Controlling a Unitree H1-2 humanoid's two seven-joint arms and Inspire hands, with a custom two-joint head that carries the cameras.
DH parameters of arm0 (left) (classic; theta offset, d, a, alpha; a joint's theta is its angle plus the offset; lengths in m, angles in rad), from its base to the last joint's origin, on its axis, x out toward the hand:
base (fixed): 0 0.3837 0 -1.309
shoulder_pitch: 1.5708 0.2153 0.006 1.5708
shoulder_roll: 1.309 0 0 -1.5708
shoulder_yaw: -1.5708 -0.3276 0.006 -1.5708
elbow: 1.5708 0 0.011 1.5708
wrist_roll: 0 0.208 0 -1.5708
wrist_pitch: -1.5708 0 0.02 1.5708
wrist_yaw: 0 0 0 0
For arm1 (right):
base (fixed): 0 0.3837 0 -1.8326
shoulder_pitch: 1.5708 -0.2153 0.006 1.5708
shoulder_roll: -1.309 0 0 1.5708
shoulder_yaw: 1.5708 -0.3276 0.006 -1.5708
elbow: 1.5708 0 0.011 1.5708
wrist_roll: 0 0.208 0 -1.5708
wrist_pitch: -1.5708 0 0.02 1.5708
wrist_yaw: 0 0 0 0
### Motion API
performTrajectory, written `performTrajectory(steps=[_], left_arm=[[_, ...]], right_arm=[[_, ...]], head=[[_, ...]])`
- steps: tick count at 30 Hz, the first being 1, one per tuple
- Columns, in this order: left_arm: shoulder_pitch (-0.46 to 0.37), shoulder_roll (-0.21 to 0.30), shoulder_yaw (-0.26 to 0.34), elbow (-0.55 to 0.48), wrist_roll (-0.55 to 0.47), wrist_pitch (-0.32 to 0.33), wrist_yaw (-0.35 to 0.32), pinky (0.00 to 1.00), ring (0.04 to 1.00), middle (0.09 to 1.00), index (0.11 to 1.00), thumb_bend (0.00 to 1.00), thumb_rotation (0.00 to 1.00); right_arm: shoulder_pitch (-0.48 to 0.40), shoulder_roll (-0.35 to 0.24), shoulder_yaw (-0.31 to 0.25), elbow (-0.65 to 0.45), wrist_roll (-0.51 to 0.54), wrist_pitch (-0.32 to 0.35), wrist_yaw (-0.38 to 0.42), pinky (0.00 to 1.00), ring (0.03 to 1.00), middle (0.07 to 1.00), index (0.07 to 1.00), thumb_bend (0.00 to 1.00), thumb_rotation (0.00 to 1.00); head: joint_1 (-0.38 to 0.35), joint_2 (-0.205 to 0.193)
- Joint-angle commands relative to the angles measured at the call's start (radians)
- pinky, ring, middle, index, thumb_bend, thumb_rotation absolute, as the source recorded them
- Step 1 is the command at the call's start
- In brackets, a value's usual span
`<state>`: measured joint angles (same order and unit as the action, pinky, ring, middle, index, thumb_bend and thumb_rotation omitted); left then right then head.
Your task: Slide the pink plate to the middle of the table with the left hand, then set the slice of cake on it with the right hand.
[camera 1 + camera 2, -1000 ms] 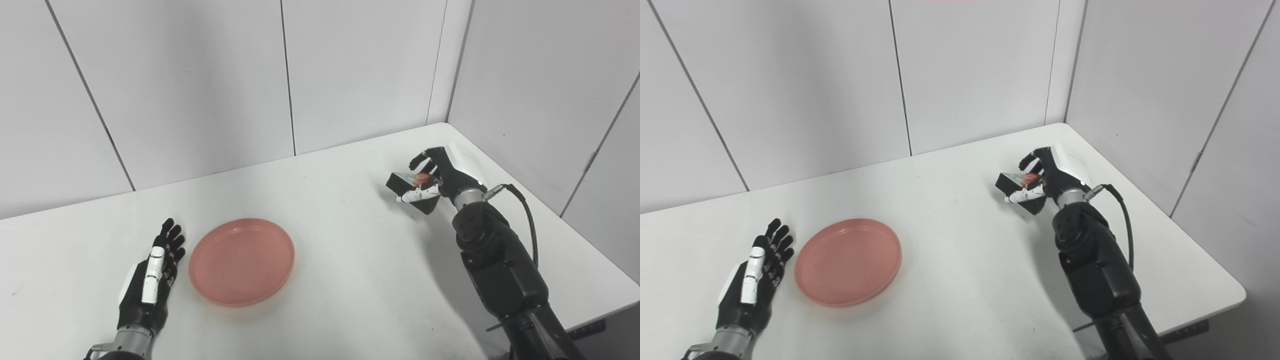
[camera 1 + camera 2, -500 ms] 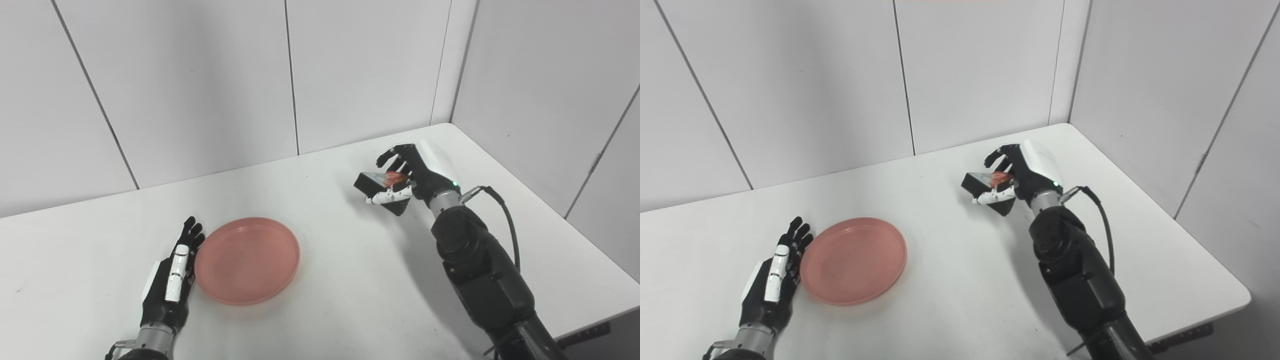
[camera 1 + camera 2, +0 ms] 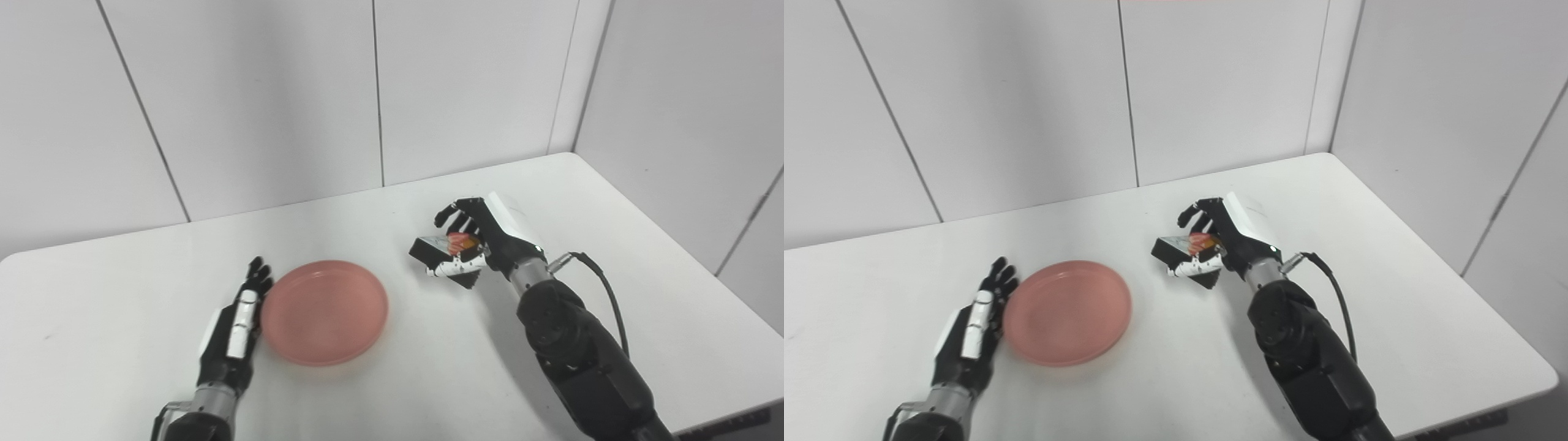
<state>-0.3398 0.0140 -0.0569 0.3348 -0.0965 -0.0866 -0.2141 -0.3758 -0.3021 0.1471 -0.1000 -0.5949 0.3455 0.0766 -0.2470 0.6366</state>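
Left hand [image 3: 236, 321]: flat, fingers straight and together, held on edge against the left rim of the plate [image 3: 324, 311]. It holds nothing; it is set as a pusher, touching or all but touching the rim. I cannot tell from these views whether there is real contact.

Right hand [image 3: 471, 245]: closed round the cake [image 3: 444, 256], a dark wedge with a pale top and a red bit on it. Thumb under the near side, fingers [image 3: 1195, 211] curled over the far side. The cake hangs clear of the bench [image 3: 122, 288]; a faint shadow lies below it. It sits right of the plate and a little farther back, near but apart, not above the plate.

Plate: lies flat on the bench, empty, somewhat left of the bench's middle as far as both views show.

Progress, as judged:
- Slide: under way or close to its end. The plate looks a bit short of centre, so a little more push to the right may be wanted.
- Pick-up of cake: done, grip looks firm.
- Left to do: carry the cake over the plate, lower it, let go, draw the right hand off. Left hand should clear the rim first or hold the plate steady.

Risk: the wedge is gripped at one end and may tip on release.
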Motion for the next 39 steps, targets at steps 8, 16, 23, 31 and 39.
performTrajectory(steps=[8,16,23,31,39], left_arm=[[-0.022,-0.045,-0.021,0.031,0.025,-0.02,0.03,1.0,1.0,1.0,1.0,0.59,1.0],[-0.022,-0.077,-0.036,0.03,0.084,-0.024,0.085,1.0,1.0,1.0,1.0,0.6,1.0],[-0.022,-0.093,-0.047,0.019,0.114,-0.011,0.113,1.0,1.0,1.0,1.0,0.63,1.0],[-0.018,-0.105,-0.058,0.015,0.141,-0.02,0.14,1.0,1.0,1.0,1.0,0.63,1.0],[-0.025,-0.111,-0.064,0.035,0.152,-0.053,0.155,1.0,1.0,1.0,1.0,0.63,1.0]], right_arm=[[-0.029,-0.019,0.034,-0.069,0.002,-0.064,0.034,0.34,0.372,0.437,0.539,0.52,0.0],[-0.048,0.007,0.05,-0.091,0.067,-0.077,0.069,0.24,0.323,0.478,0.49,0.52,0.0],[-0.077,0.028,0.092,-0.068,0.06,-0.1,0.078,0.25,0.324,0.478,0.488,0.52,0.0],[-0.118,0.059,0.116,0.004,0.065,-0.138,0.076,0.26,0.337,0.447,0.52,0.52,0.0],[-0.159,0.089,0.163,0.105,0.025,-0.19,0.047,0.27,0.344,0.457,0.508,0.52,0.0]], head=[[0.071,0.006],[0.139,0.025],[0.173,0.036],[0.216,0.046],[0.221,0.046]])
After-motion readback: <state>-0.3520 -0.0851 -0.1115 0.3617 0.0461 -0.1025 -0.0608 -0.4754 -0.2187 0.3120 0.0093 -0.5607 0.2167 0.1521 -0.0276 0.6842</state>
